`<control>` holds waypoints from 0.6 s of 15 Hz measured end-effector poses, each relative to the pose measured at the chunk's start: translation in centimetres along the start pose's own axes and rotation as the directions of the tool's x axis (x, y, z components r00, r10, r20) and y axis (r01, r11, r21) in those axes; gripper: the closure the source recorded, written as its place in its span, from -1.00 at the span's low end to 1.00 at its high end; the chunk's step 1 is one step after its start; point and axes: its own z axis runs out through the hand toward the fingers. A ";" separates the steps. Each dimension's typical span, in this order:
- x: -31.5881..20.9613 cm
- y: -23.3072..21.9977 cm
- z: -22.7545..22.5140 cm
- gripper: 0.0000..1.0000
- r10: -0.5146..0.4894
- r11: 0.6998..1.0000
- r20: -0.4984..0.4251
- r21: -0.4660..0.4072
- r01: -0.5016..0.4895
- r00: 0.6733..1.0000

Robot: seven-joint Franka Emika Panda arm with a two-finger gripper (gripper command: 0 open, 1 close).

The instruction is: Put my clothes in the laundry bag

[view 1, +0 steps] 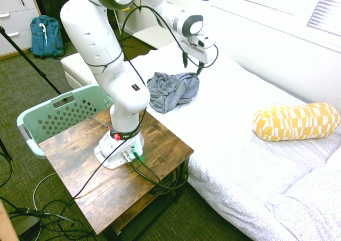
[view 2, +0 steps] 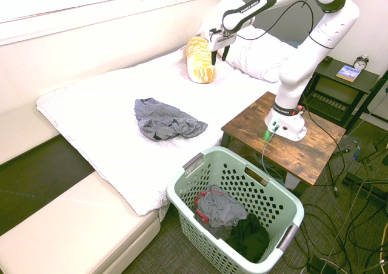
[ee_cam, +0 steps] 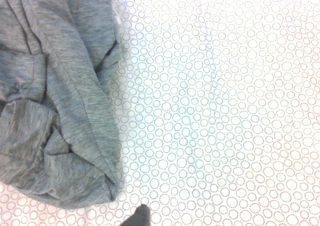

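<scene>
My claw (view 1: pixel 192 65) hangs open and empty above the bed (view 1: pixel 240 145). The grey shirt (view 1: pixel 170 90) lies crumpled just below and beside it, near the mattress edge closest to the wooden table (view 1: pixel 80 166), still to be picked up. On the floor, the green laundry basket (view 2: pixel 188 195) already holds a few clothes.

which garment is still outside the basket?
The grey-blue crumpled shirt lying on the white bed, under the raised gripper. The other clothes, grey and dark pieces, already sit inside the mint-green basket.
</scene>
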 end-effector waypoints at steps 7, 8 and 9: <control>1.6 -5.3 -0.5 -1.00 -0.055 0.998 -0.011 0.023 0.055 0.998; 1.6 -7.7 -0.3 -1.00 -0.084 0.996 -0.021 0.039 0.085 0.996; 1.6 -10.2 0.2 -1.00 -0.110 0.992 -0.025 0.053 0.111 0.994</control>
